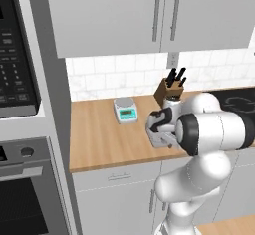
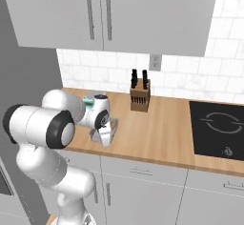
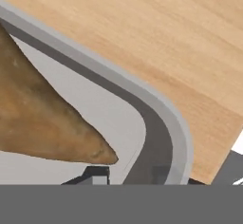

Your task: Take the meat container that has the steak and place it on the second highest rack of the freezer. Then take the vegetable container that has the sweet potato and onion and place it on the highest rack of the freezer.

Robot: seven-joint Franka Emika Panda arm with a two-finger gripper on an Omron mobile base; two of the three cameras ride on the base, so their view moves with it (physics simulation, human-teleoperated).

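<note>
Tool [image 2: 106, 134] sits at the rim of the grey vegetable container [image 3: 156, 118] on the wooden tabletop [image 1: 99, 139], sweet potato [image 3: 42, 118] inside; I cannot tell whether its fingers have closed. I judge I should grip the rim firmly and lift level.

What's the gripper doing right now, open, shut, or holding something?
Gripper: low at the grey rounded-corner container holding the tan-orange sweet potato, on the wooden counter; open, shut or gripping cannot be told.

White arm [image 1: 214, 129] bent low and forward; jaws' state hidden.
</note>
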